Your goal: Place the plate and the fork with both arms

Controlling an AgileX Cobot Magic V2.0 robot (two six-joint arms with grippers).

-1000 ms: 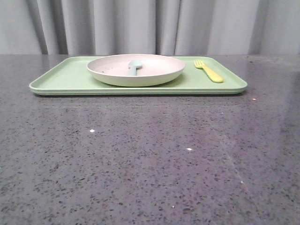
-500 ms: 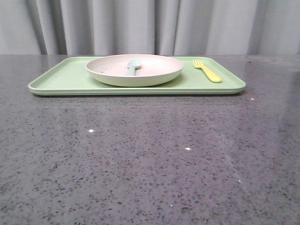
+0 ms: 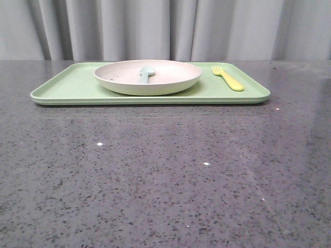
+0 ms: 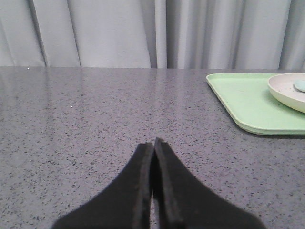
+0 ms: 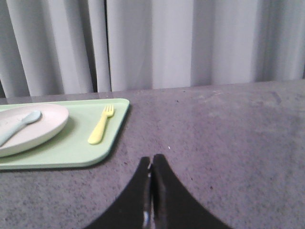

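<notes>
The cream plate (image 3: 147,77) sits on the light green tray (image 3: 67,89) at the far side of the table, with a pale blue spoon (image 3: 146,73) lying in it. The yellow fork (image 3: 228,78) lies on the tray to the right of the plate. No gripper shows in the front view. My left gripper (image 4: 153,141) is shut and empty over bare table, left of the tray (image 4: 243,105) and plate (image 4: 288,90). My right gripper (image 5: 151,158) is shut and empty over bare table, to the right of the tray (image 5: 71,150), near the fork (image 5: 101,126) and plate (image 5: 33,129).
The table (image 3: 165,170) is dark speckled grey stone. A grey curtain (image 3: 165,28) hangs right behind its far edge. The tray lies lengthwise along the back of the table.
The tray with its plate and fork sits a few pixels further left in the front view than a second ago. My right gripper has moved lower and to the side, and has turned.
</notes>
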